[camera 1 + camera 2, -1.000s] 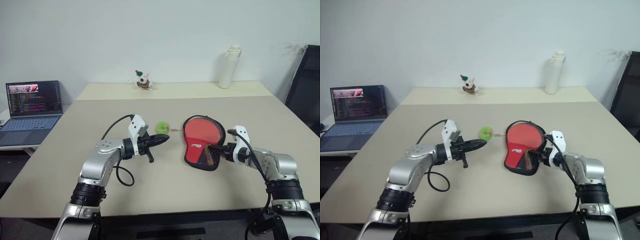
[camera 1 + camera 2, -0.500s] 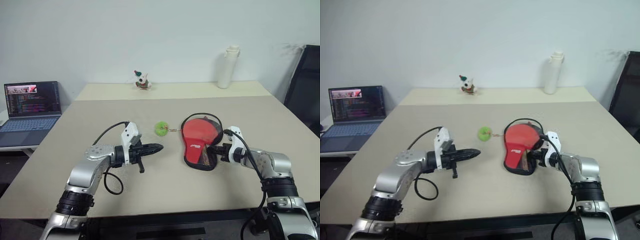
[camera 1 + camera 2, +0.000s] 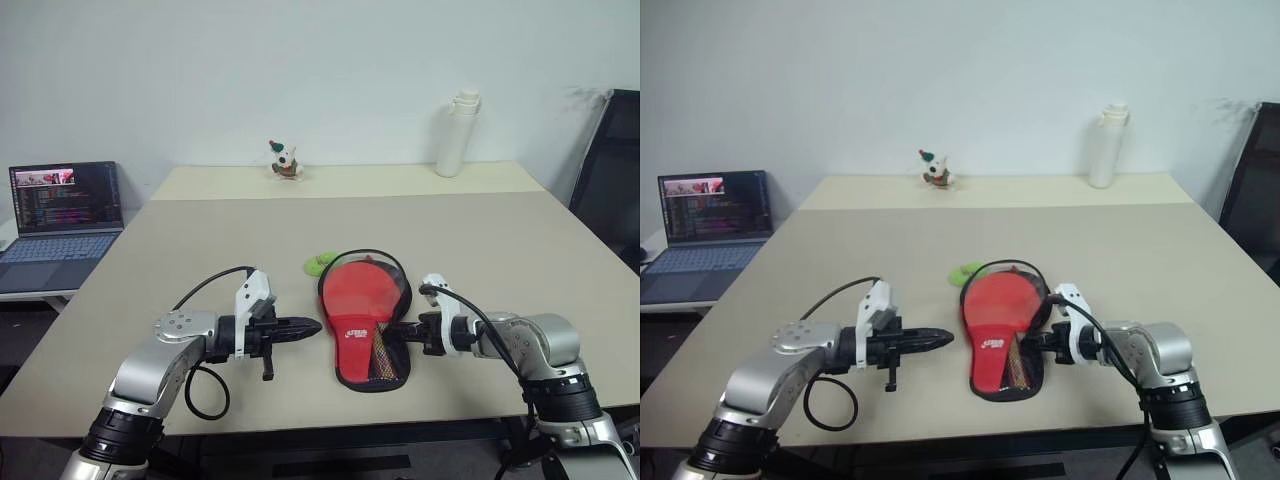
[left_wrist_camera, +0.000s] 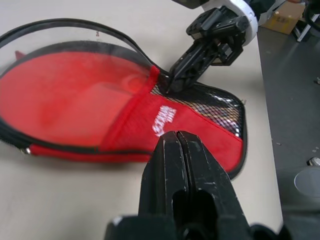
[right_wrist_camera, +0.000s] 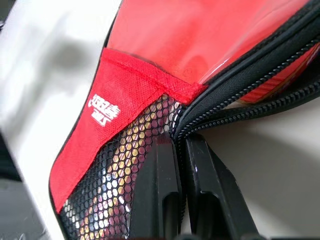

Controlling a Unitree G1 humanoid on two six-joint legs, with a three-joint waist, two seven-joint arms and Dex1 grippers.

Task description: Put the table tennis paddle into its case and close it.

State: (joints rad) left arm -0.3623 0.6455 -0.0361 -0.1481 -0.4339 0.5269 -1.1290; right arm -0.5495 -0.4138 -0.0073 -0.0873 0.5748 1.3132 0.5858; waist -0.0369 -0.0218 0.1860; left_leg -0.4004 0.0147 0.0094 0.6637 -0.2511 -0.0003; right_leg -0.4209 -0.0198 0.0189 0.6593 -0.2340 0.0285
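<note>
Case lies flat on the near-middle of the beige table, red logo-and-mesh face up, zip partly undone along the right edge with a black loop of zipper standing off the round end. Table tennis paddle sits inside; red rubber shows through the open seam, handle stripes show through the mesh. Right gripper is pinched closed on the case's edge at the mesh end. Left gripper is closed and empty, tips just beside the case's left edge, not touching. One green tag lies just behind the case. At the back: one small toy figure, one white bottle. One open laptop stands off to the left, one black chair at the right.
</note>
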